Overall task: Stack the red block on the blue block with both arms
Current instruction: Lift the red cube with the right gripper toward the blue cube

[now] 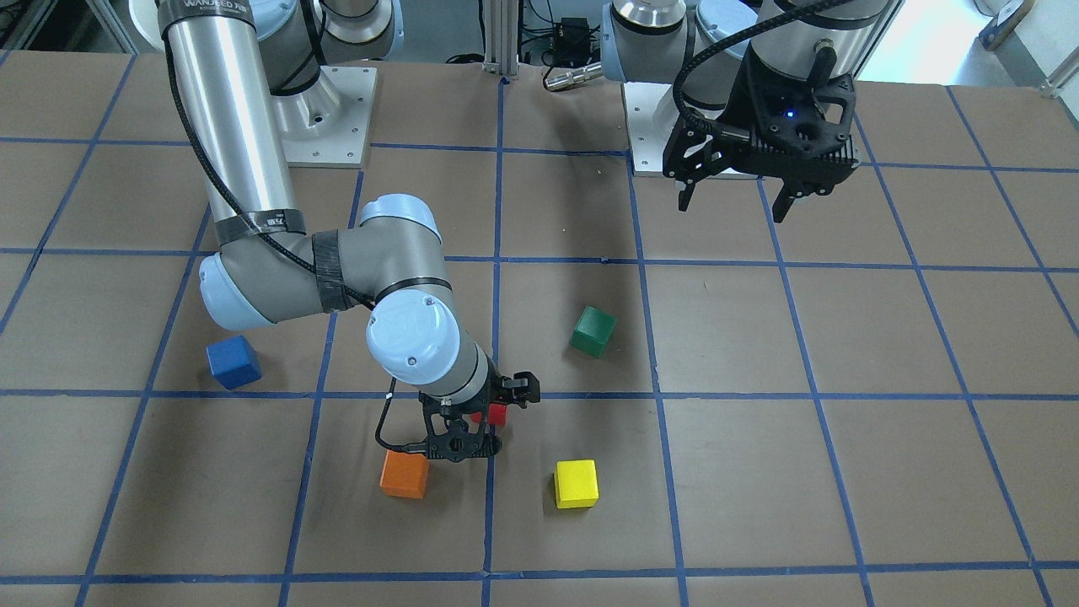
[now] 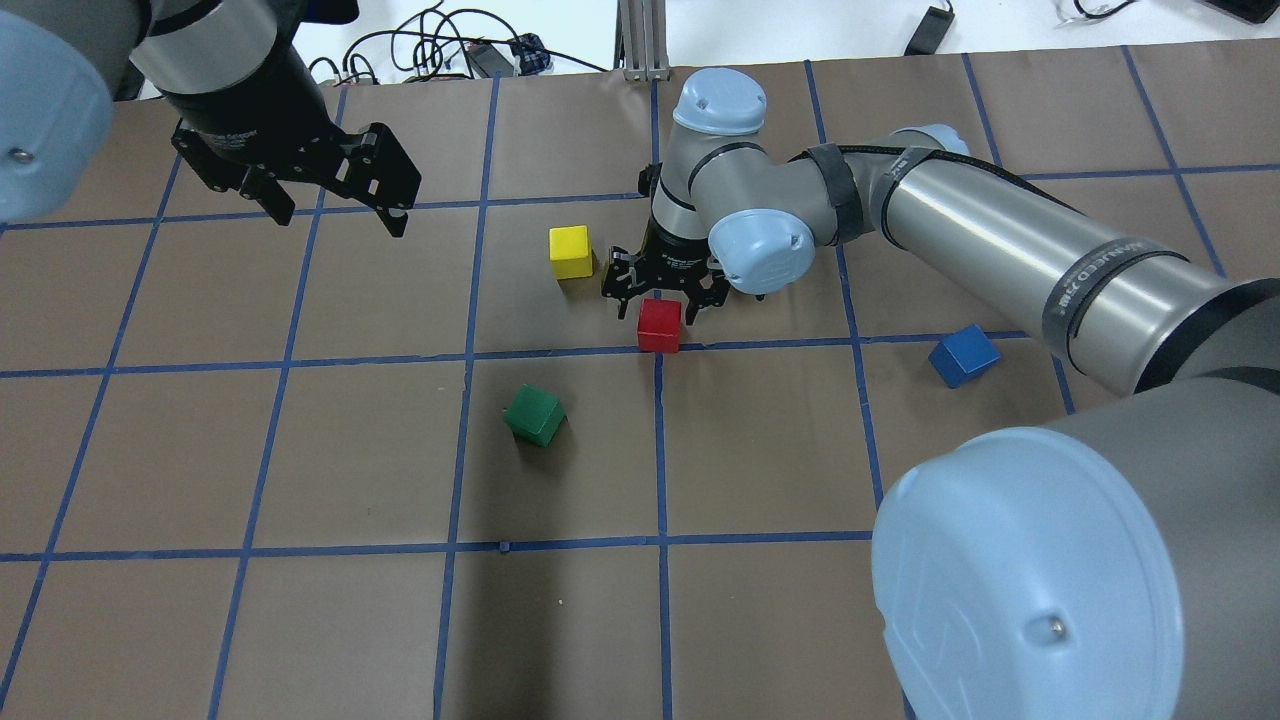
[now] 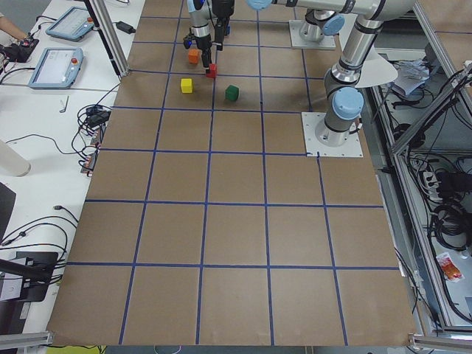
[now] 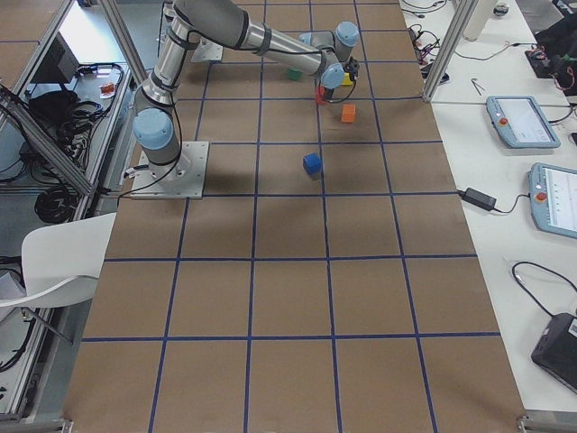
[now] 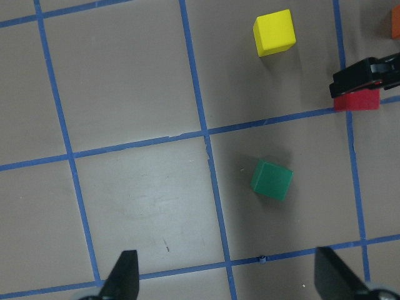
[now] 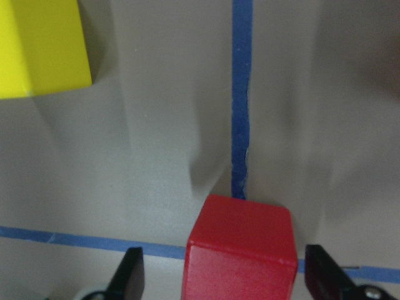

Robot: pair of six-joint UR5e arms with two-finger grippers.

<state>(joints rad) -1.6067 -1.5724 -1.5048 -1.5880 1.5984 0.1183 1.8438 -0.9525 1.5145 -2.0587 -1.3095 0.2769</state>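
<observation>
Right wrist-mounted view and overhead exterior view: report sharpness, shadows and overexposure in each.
Right wrist-mounted view: soft focus, fuzzy edges on the red block and yellow block, diffuse shadows either side of the blue tape line. Overhead exterior view: mostly sharp, the right arm's joint cap looms oversized at lower right, top edge washed out white.

In the front-facing view the red block (image 1: 496,413) is almost wholly hidden behind the right pincer (image 1: 482,426). The orange block (image 5: 394,22) is cut off by the left wrist view's right edge and is concealed entirely by the right arm (image 2: 1000,240) in the overhead view. In the right wrist view the yellow block (image 6: 40,47) is cropped by the top and left edges, the red block's base by the bottom edge. In the side views the blocks are rendered too small for contact to be judged.
</observation>
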